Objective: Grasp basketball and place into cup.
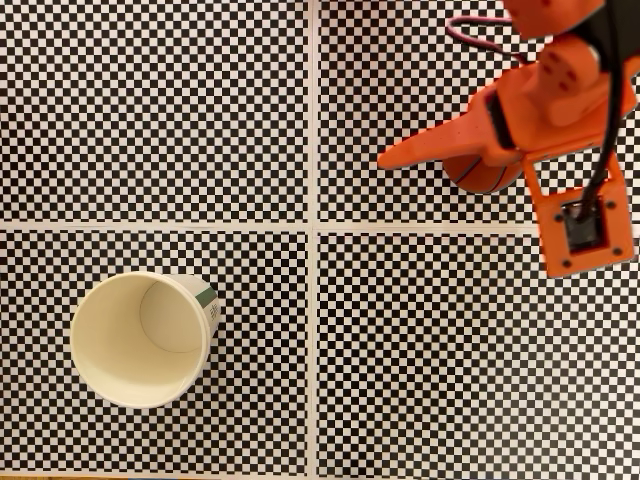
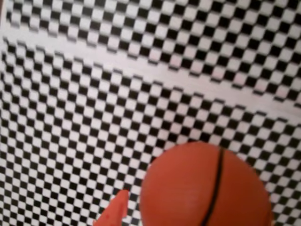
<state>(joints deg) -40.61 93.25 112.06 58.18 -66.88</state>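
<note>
Orange plastic, the gripper [image 1: 440, 158] hangs over the upper right of the checkered mat [image 1: 200, 120] in the fixed view, with the basketball [image 1: 482, 175] tucked under it; the wrist view shows the ball [image 2: 204, 188] close up with one fingertip [image 2: 115, 212] just beside it, and I cannot tell whether the jaws have closed. It looks like the grasping step, with the ball not clearly lifted. Next comes a firm squeeze, a lift, and a long carry to the paper cup [image 1: 140, 340], which stands upright and open well away at the lower left.
</note>
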